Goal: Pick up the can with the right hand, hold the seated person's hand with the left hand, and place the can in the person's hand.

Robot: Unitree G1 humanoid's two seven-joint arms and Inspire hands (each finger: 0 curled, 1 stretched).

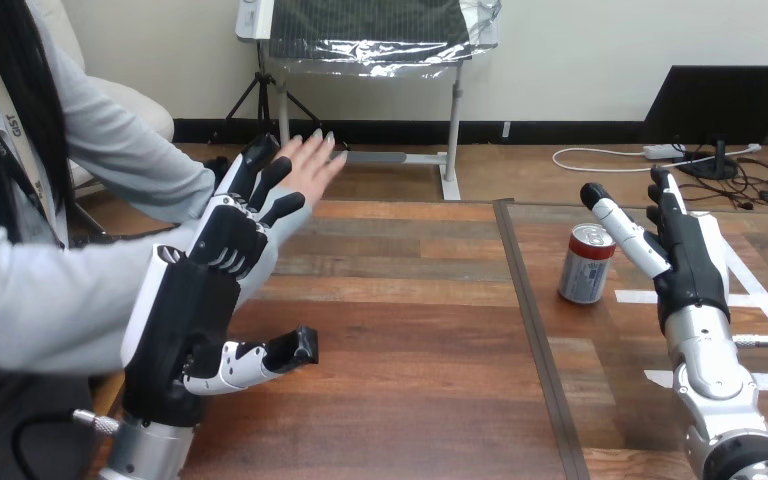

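Observation:
The can (586,264), silver with a red top, stands upright on the right part of the wooden table (410,330). My right hand (688,262) is just right of it, open, its fingers straight and pointing away from me. The thumb reaches toward the can's top, with a small gap to the can. At the left, the person's hand (309,163) is held out flat above the table's far edge. My left hand (192,318) is raised in front of the person's wrist. It is open, with straight fingers (258,172) lying across the wrist and the thumb sticking out low to the right.
A dark seam (532,330) runs front to back between the table's two parts. White tape strips (760,300) mark the right part near my right arm. The person's grey sleeve (50,290) fills the left edge.

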